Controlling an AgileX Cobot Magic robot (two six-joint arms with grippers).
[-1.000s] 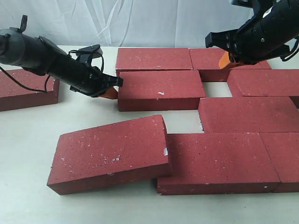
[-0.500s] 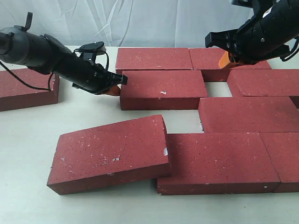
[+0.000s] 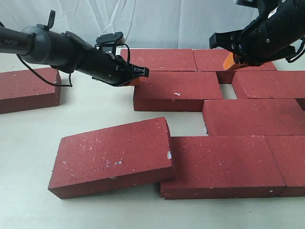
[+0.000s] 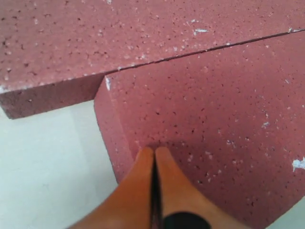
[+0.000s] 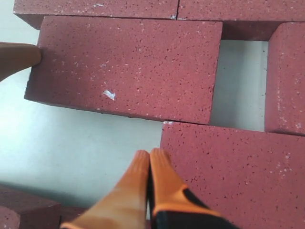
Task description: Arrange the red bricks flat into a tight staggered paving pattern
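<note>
Your left gripper (image 4: pixel 154 151), fingers together, tips against left end of middle-row brick (image 3: pixel 177 90); narrow gap (image 3: pixel 228 91) at its right. Right gripper (image 5: pixel 149 155) pinched together, empty, above. Front brick (image 3: pixel 112 155) tilts onto its neighbour (image 3: pixel 221 164); open table (image 3: pixel 28 138) leftward.

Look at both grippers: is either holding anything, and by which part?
Nothing is held. The left gripper is shut, its tips against the short end of one brick; the right gripper hangs shut above the table.
</note>
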